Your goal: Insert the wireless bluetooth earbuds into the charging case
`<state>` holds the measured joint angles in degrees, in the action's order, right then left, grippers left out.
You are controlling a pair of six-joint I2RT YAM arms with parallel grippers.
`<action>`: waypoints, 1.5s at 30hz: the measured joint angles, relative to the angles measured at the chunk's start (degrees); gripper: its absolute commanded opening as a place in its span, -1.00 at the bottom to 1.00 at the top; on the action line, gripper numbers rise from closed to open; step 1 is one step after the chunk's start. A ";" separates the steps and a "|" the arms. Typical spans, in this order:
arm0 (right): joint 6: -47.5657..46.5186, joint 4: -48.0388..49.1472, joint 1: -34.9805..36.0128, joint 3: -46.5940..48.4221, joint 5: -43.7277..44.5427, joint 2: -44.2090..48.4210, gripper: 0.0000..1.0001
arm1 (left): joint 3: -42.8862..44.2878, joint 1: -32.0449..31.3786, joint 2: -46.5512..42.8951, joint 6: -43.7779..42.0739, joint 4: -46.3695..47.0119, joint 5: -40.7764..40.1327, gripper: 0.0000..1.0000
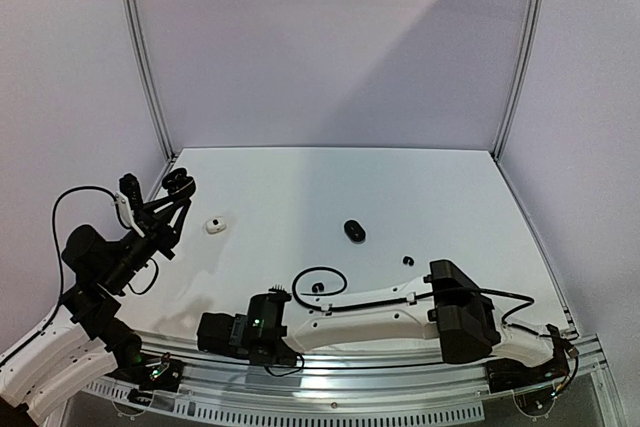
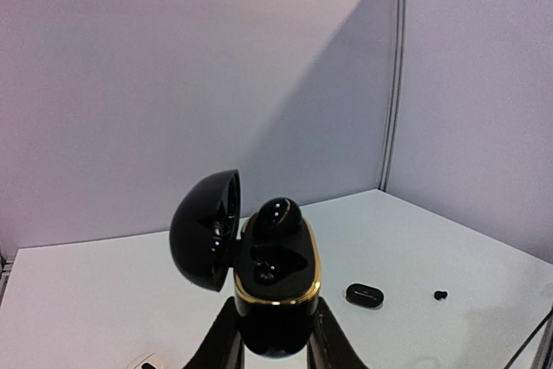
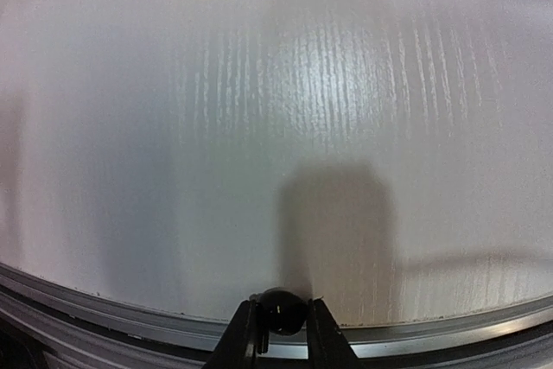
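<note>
**A:** What does the left arm have?

**B:** The left gripper (image 2: 276, 334) is clamped on the base of the charging case (image 2: 276, 283) and holds it up off the table (image 1: 300, 177). The lid (image 2: 206, 229) is swung open to the left. One seated earbud (image 2: 276, 213) rides high in the upper well, and the lower well looks empty.

**A:** And across the middle?

**B:** A small white item (image 1: 213, 226) that is too small to identify, then a closed black case (image 1: 354, 231), then a loose earbud (image 1: 407, 260). All three lie well apart from one another.

**A:** And the right arm?

**B:** The right gripper (image 3: 281, 334) is low beside the near rail (image 3: 415, 343), its fingers pinched on a glossy black earbud (image 3: 281, 310).

**A:** So which step is this?

**B:** It looks like the pick is made and the carry to the case comes next. That means lifting clear, crossing left to the open case and turning the bud to match the empty well. Then it has to be lowered gently, since so round and slick a piece could twist in the pinch.
</note>
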<state>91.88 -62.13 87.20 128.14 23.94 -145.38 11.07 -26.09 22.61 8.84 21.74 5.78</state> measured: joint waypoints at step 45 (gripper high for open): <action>-15.82 2.86 -5.27 -8.07 4.33 7.28 -0.16 | 0.00 0.11 -0.13 0.00 0.02 -0.26 -1.00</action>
<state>76.05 -59.27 81.93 120.07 28.27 -138.10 11.07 -25.98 22.48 8.84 21.76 5.52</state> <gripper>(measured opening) 0.422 0.229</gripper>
